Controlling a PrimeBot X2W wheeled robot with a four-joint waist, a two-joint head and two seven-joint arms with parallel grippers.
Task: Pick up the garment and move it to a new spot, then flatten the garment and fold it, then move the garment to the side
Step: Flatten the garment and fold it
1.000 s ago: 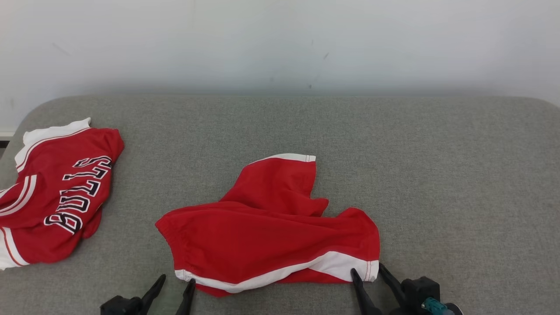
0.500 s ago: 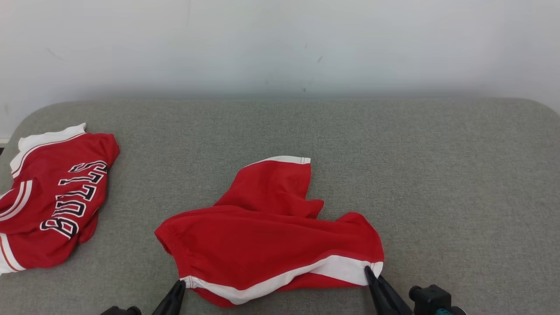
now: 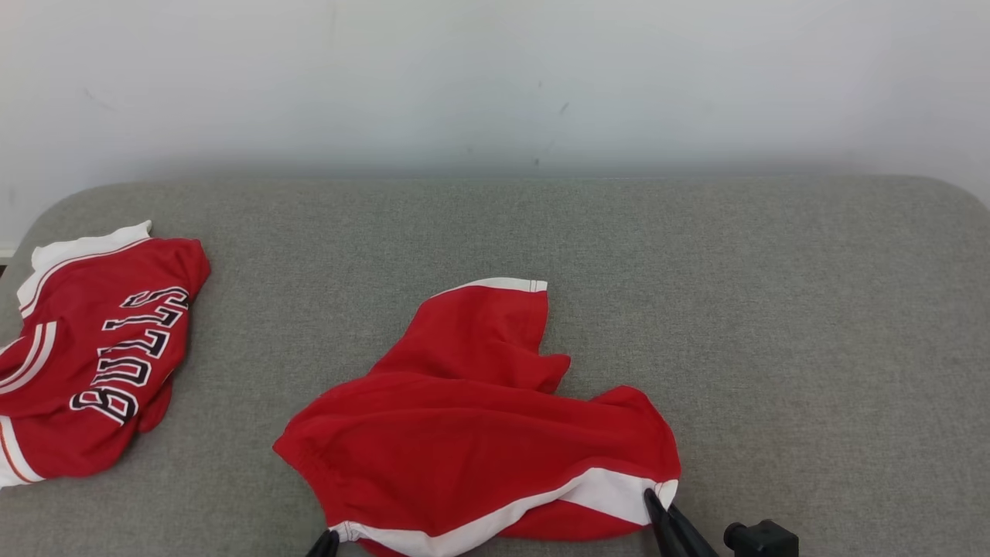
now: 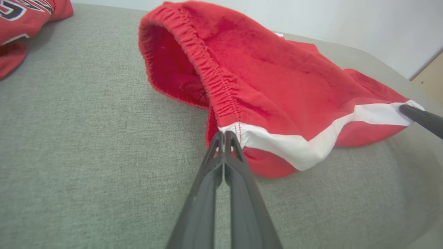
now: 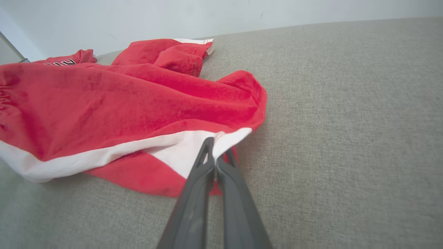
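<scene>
Red shorts [image 3: 479,433] are pinched by thin hem corners at tips of closed left end effector [image 4: 224,137] & right end effector [image 5: 216,146], so grip could be lost on lift.

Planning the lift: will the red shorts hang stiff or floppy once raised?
Probably floppy: the shorts lie rumpled, so the middle would likely sag between the left gripper and right gripper. Their fuzzy cloth probably won't slip.

Head above — wrists low, sharing shorts [image 3: 479,433].
</scene>
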